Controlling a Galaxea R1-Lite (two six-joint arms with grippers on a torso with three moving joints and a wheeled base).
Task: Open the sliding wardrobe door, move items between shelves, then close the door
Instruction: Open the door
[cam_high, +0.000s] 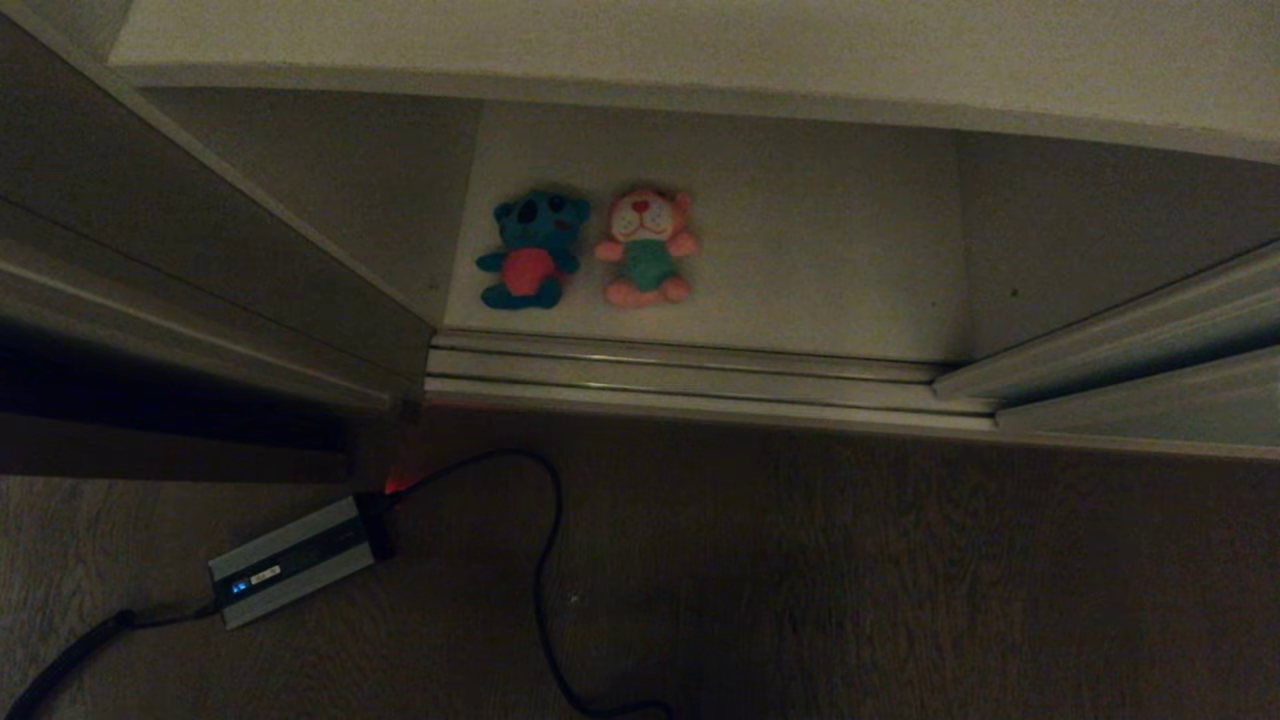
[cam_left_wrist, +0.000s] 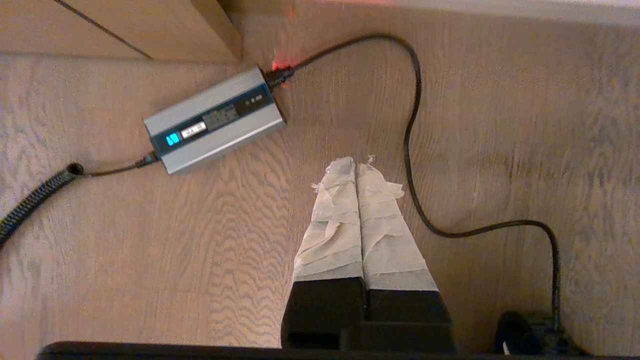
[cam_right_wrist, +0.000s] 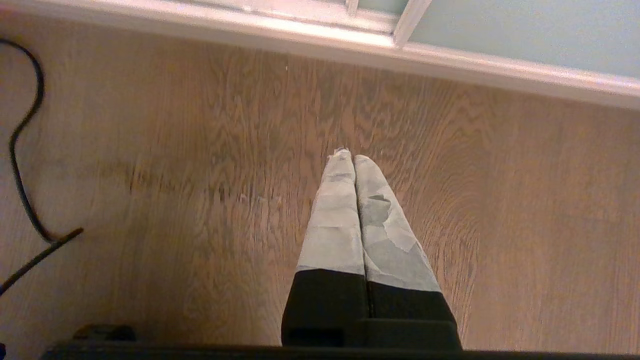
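The wardrobe stands open in the head view. Two plush items lie side by side on the lower shelf: a blue toy with a red belly and, on its right, a pink toy in a teal shirt. An upper shelf board juts out above them. The pale sliding wardrobe door shows at the right, and again in the right wrist view. Neither arm is in the head view. My left gripper and right gripper hang shut and empty over the wooden floor, their taped fingers pressed together.
A ribbed metal floor track runs along the wardrobe's front. A grey power box lies on the floor at the left, with a black cable looping from it. Panels flank the opening on the left.
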